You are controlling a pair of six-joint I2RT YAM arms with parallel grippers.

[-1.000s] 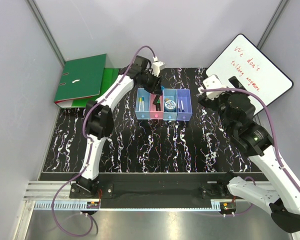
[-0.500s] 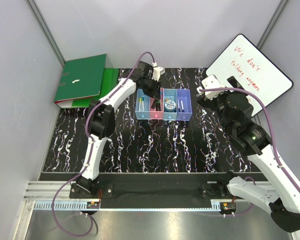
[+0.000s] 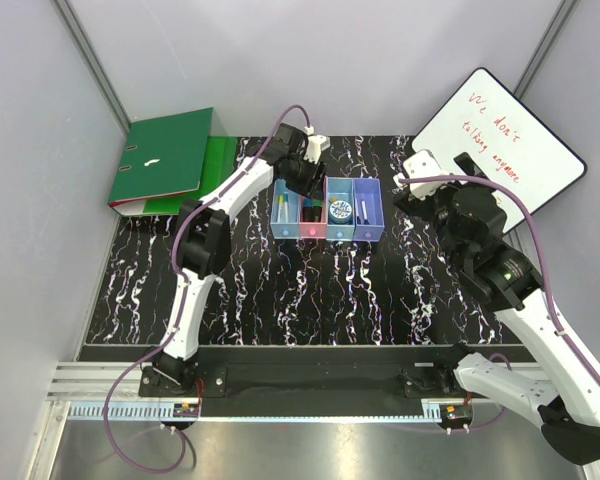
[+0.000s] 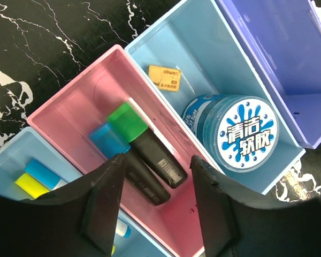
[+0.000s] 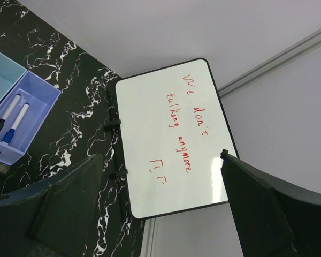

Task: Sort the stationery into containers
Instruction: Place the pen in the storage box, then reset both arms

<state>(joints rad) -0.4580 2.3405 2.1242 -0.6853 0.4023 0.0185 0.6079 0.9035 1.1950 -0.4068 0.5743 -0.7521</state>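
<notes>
1. The left gripper (image 4: pixel 155 167) hung released over the row of bins, its fingers (image 4: pixel 104 206) apart and nothing clasped between them.
2. Straight beneath the gap lay the pink bin (image 4: pixel 69 115), holding two black markers side by side, one green-capped (image 4: pixel 129 122) and one blue-capped (image 4: pixel 108 140). Their caps pointed away from the fingertips.
3. Neither finger touched the markers as far as the wrist view showed; both markers rested on the bin floor.
4. Off the right finger's side sat the blue bin (image 4: pixel 166 43), with a round tub (image 4: pixel 245 134) close to that finger and a small orange piece (image 4: pixel 165 78) farther out.
5. Past the blue bin, farther to that side, stood the purple bin (image 4: pixel 278 48).
6. Off the left finger's side, the light-blue bin (image 4: pixel 5 160) showed a yellow cap (image 4: pixel 28 184) and a blue cap (image 4: pixel 41 171).
7. The right gripper (image 5: pixel 160 158) was spread wide and held nothing, well apart from the bins.
8. Ahead of its fingers leaned the whiteboard (image 5: pixel 171 134); far to its left, two white markers (image 5: pixel 10 118) lay in the purple bin.
</notes>
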